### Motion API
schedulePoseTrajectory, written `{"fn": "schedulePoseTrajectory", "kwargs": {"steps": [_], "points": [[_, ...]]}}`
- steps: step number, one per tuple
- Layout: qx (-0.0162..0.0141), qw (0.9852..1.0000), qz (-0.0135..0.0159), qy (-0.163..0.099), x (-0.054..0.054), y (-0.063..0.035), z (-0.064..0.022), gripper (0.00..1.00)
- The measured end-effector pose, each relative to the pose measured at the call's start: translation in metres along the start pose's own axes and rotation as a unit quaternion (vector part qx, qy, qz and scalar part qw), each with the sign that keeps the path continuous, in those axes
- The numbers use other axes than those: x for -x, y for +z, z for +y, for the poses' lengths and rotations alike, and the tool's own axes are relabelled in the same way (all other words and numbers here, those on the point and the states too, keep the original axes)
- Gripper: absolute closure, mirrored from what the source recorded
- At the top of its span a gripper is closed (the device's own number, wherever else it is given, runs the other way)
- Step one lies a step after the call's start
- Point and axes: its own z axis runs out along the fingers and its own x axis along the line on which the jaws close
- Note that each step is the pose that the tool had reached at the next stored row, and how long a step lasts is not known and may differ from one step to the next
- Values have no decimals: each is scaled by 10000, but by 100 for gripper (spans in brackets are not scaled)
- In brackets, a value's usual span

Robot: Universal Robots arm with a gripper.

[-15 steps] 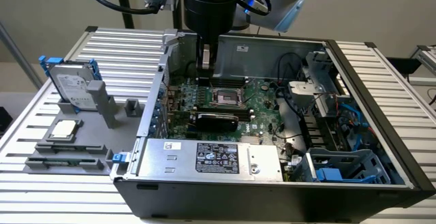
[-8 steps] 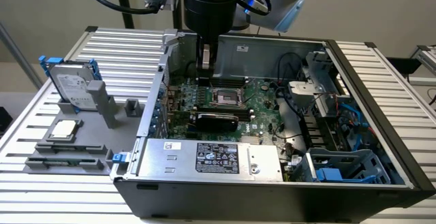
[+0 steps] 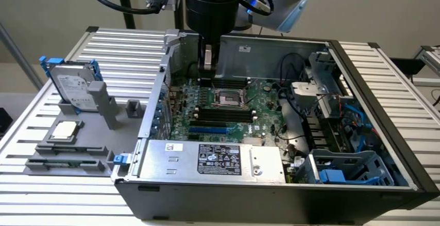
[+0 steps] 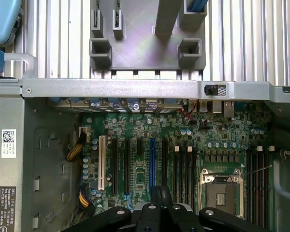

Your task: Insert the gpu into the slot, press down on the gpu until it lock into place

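Plainly the fingers (image 3: 208,64) are pressed together with nothing seen between them, hanging inside the open case (image 3: 378,104) over the board's far end, near the rear wall. Closed like that they make one narrow tip, which probably suits the tight room between the case walls. The slot (image 3: 208,131) lies flat on the board, a blue strip beside the black slots (image 3: 223,115) (those with white end clips), closer to the power supply (image 3: 213,159) than to the fingers. It is bare, with no gpu seated in it. In the wrist view it runs away from the fingers, almost in line with them, flanked by black connectors. The socket (image 3: 227,98) lies just beside the fingers. Cables (image 3: 292,66) crowd the exterior view's right of the case, apart from the slot. On the tabletop (image 3: 41,195) a grey holder (image 3: 69,151) carries a hard drive (image 3: 71,89), well apart from the case's inside
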Motion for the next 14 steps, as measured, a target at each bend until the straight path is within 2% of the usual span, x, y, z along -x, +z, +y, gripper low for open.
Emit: {"fn": "schedulePoseTrajectory", "kwargs": {"steps": [14], "points": [[0,10000,0,0,0,0,0,88]]}}
